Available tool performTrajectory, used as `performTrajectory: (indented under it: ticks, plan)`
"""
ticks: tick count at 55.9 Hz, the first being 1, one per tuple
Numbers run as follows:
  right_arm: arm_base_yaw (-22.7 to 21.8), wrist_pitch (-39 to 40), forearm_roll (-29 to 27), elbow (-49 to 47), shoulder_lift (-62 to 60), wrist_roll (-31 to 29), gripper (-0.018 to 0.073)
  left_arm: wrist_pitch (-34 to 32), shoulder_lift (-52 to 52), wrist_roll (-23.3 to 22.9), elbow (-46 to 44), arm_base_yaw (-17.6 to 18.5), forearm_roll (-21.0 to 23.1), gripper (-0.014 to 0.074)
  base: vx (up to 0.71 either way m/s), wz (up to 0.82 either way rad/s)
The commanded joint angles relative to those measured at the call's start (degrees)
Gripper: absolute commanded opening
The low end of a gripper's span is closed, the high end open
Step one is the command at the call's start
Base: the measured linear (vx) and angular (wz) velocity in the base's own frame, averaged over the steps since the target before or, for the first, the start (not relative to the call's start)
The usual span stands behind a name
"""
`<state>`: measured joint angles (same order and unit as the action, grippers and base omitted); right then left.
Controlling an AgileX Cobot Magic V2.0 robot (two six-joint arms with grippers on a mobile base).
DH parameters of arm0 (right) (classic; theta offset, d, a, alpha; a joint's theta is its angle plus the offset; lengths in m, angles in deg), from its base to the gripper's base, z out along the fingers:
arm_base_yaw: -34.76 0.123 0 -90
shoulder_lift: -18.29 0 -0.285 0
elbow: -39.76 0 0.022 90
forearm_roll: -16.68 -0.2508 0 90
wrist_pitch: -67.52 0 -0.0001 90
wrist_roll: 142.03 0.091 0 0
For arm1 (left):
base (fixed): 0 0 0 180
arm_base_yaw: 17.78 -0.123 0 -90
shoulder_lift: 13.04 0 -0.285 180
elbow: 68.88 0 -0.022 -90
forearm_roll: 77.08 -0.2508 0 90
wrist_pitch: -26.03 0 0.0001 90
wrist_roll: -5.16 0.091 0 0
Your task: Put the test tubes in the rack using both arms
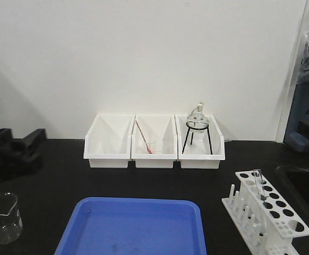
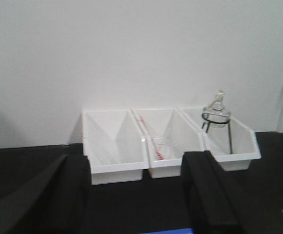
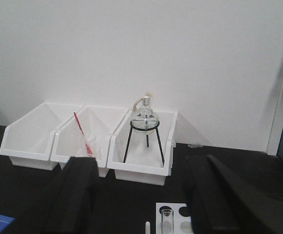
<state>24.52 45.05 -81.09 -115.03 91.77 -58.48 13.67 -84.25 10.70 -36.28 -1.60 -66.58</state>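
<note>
White plastic makes up the rack [image 1: 266,213], which stands at the front right corner of the black tabletop [image 1: 53,175], its row of pegs on the side toward the tabletop's middle. One clear test tube [image 1: 259,183] stands in a hole near the rack's far end, leaning slightly; the right wrist view shows its open mouth [image 3: 167,214] just beside dark empty holes.

A blue tray [image 1: 133,226] lies at the middle of the front edge. A glass beaker [image 1: 2,218] sits near the front left corner. Along the back edge, against the white wall, three white bins [image 1: 154,142] stand side by side, touching. The left one looks empty, the middle one holds a thin red-marked rod [image 1: 142,136] leaning over a small glass, and the right one holds a round flask [image 1: 198,117] on a black wire stand.

The left gripper [image 2: 136,195] is spread, with both dark fingers [image 2: 209,195] apart and nothing between them. The right gripper [image 3: 141,200] is likewise spread wide, holding nothing.
</note>
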Motion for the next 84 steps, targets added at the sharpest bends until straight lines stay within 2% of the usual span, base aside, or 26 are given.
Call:
performTrajectory:
  ticks: [1,10,18,29,30,35,43,84]
  plan:
    - [-0.16,-0.65,-1.79,-1.66,-1.29,-0.22,0.0456,-4.08,8.4,2.31,4.46,-2.68,-3.41,0.0412,0.0,0.0]
    - [-0.16,-0.65,-1.79,-1.66,-1.29,-0.22,0.0456,-0.81,23.27,1.33,18.78,-6.47,-11.37,0.0197,0.0,0.0]
    - [-0.16,-0.65,-1.79,-1.66,-1.29,-0.22,0.0456,2.74,37.0,1.33,30.19,-9.45,-12.14,-0.0011,0.0,0.0]
    - [-0.16,-0.65,-1.79,-1.66,-1.29,-0.22,0.0456,6.15,53.35,1.28,40.51,-12.02,-12.02,-0.0009,0.0,0.0]
    - [-0.16,-0.65,-1.79,-1.66,-1.29,-0.22,0.0456,6.07,60.4,1.28,45.06,-12.08,-9.62,-0.0009,0.0,0.0]
    - [-0.16,-0.65,-1.79,-1.66,-1.29,-0.22,0.0456,6.89,65.51,1.28,47.9,-12.08,-5.89,-0.0009,0.0,0.0]
    - [-0.16,-0.65,-2.29,-1.66,-1.29,-0.22,0.0456,9.18,63.97,1.28,47.65,-12.01,-5.0,-0.0009,0.0,0.0]
    - [-0.16,-0.65,-3.1,-1.66,-1.29,-0.22,0.0456,9.08,63.7,1.28,47.65,-12.01,-5.0,-0.0007,0.0,0.0]
